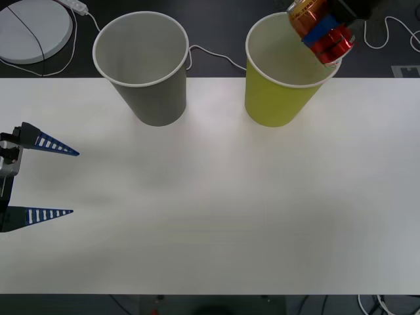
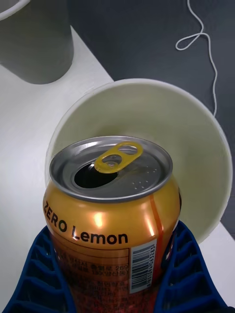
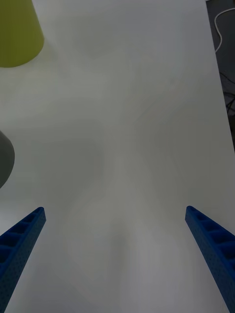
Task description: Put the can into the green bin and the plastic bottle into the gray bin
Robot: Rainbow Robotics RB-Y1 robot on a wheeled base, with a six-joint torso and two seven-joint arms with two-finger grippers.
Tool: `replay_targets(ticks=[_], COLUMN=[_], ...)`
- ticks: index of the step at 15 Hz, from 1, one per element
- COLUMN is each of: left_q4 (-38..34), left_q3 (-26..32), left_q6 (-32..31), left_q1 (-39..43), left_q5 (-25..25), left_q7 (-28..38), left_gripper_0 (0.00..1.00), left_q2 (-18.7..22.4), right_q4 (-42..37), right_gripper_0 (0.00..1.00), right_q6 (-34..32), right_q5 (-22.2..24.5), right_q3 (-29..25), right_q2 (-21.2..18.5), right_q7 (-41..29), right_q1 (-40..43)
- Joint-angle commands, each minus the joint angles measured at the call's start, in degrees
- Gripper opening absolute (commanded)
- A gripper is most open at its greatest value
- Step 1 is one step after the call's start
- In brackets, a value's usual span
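Observation:
The orange-red can (image 1: 320,29) hangs tilted over the right side of the green bin's (image 1: 279,98) mouth, with my right gripper (image 1: 328,31) shut on it. In the right wrist view the can (image 2: 111,215), marked "ZERO Lemon" with its tab open, sits between the blue fingers (image 2: 188,274) above the green bin's pale inside (image 2: 161,117). The gray bin (image 1: 147,72) stands upright to the left of the green one. My left gripper (image 1: 73,182) rests open at the table's left edge, holding nothing. The plastic bottle is out of view.
The white table (image 1: 210,210) spreads broad and bare in front of the bins. Behind it lie a round white disc (image 1: 33,29) and white cables (image 1: 216,56) on the dark floor. The gray bin's side (image 3: 5,161) and green bin's side (image 3: 17,34) edge the left wrist view.

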Motion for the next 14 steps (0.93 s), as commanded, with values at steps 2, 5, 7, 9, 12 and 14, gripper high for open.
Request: replay_targets(ticks=[2,5,7,9,12,14], left_q4=[0.00,0.00,0.00,0.00,0.00,0.00], left_q3=[0.00,0.00,0.00,0.00,0.00,0.00], left_q6=[0.00,0.00,0.00,0.00,0.00,0.00], left_q1=[0.00,0.00,0.00,0.00,0.00,0.00], left_q5=[0.00,0.00,0.00,0.00,0.00,0.00], left_q7=[0.00,0.00,0.00,0.00,0.00,0.00], left_gripper_0=[1.00,1.00,1.00,1.00,1.00,1.00], left_q2=[0.00,0.00,0.00,0.00,0.00,0.00], right_q4=[5.01,8.35,8.35,8.35,8.18,7.30], right_gripper_0=[0.00,0.06,0.78,1.00,1.00,1.00], right_q6=[0.54,0.90,2.48,2.92,2.92,2.21], right_q5=[5.23,5.58,5.66,4.96,3.91,1.89], right_q3=[0.91,1.44,1.79,2.05,2.05,2.05], right_q2=[4.13,5.45,5.80,5.80,5.19,3.52], right_q7=[0.31,2.86,5.85,7.08,7.69,7.96], right_q1=[-2.65,-4.06,-3.97,-4.06,-3.97,-3.97])
